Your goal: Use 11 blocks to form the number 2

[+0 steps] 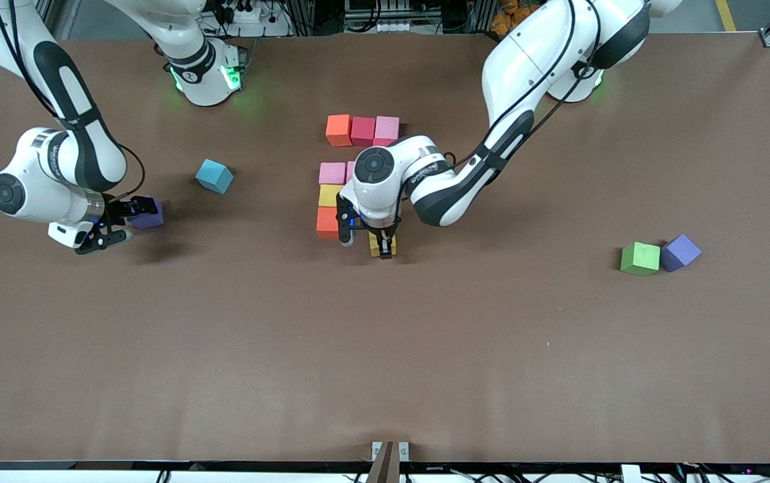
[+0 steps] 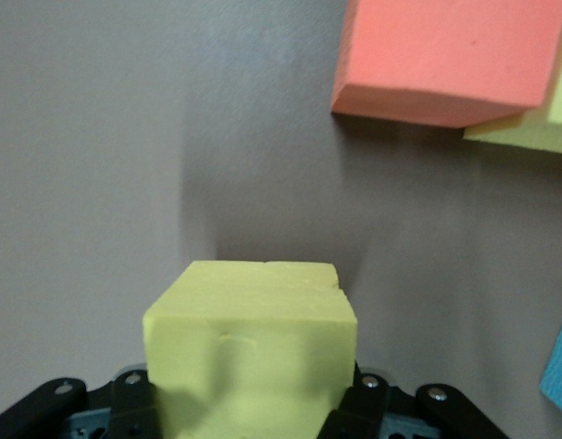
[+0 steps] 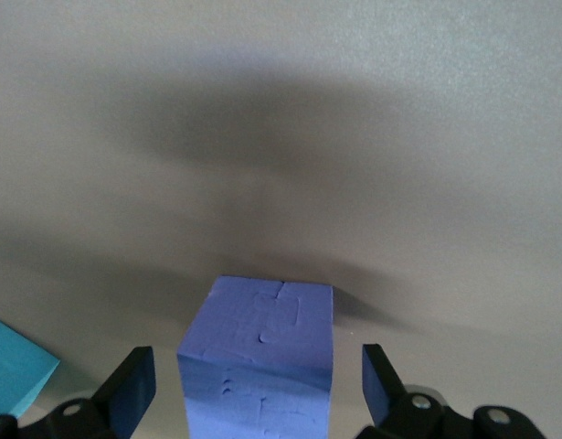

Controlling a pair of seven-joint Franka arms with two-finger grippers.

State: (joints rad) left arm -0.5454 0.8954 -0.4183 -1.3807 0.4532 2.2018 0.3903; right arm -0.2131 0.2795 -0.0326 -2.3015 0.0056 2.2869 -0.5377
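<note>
The partial number 2 lies mid-table: an orange (image 1: 339, 130), a red (image 1: 363, 131) and a pink block (image 1: 387, 129) in a row, then a pink (image 1: 332, 173), a yellow (image 1: 329, 195) and an orange block (image 1: 326, 223) in a column nearer the front camera. My left gripper (image 1: 381, 243) is shut on a yellow block (image 2: 253, 347) low at the table beside that nearer orange block (image 2: 445, 55), with a gap between them. My right gripper (image 1: 131, 218) is open around a purple block (image 3: 262, 357) on the table, its fingers (image 3: 134, 393) apart from the block. A light blue block (image 1: 214, 176) lies near it.
A green cube (image 1: 640, 259) and a second purple cube (image 1: 680, 252) sit touching toward the left arm's end of the table. The left arm's wrist covers part of the blocks beside the pink one in the column.
</note>
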